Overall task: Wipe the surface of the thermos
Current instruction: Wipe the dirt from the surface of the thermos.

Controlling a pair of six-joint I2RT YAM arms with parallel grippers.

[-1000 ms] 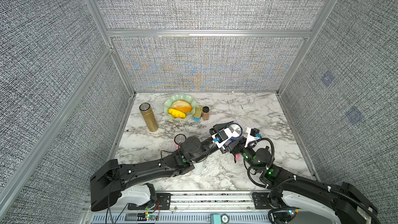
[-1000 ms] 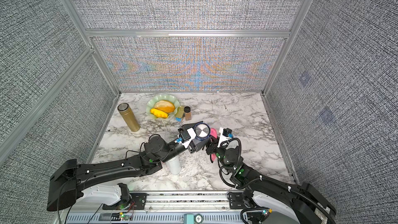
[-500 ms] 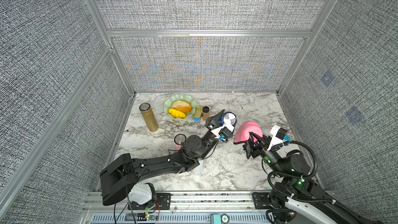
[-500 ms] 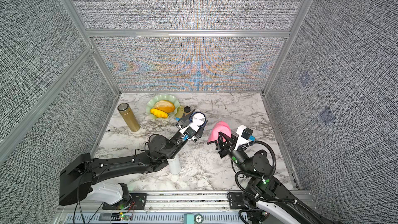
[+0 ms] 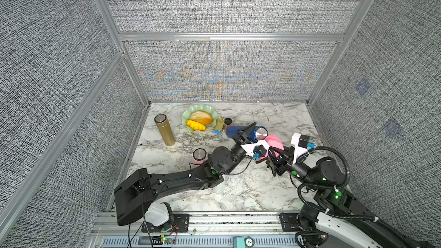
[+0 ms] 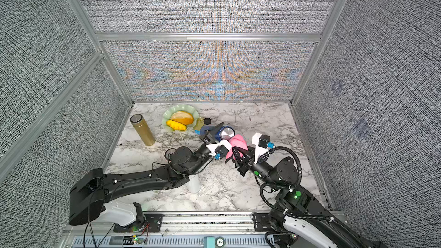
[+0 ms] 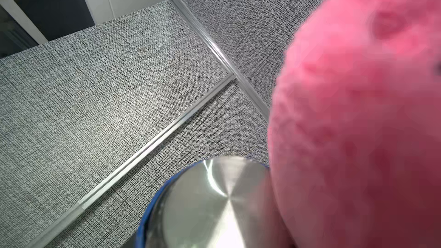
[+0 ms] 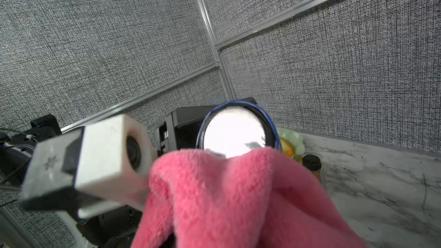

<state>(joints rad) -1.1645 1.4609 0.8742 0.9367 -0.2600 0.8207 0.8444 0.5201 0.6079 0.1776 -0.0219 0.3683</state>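
step: wiping, pink cloth (image 5: 274,140) laid against blue thermos (image 5: 232,131) at its steel end | thermos gripped by left jaws, above tabletop (image 5: 250,192) | cloth pinched by right jaws | next: cloth to be drawn along body

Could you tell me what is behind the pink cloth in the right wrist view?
The blue thermos: its steel end shows past the pink cloth, part of the rim covered. Its body is mostly hidden.

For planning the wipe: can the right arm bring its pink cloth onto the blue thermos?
Probably yes: the pink cloth in the right gripper hangs beside the blue thermos, at its steel end; the left gripper covers only its middle.
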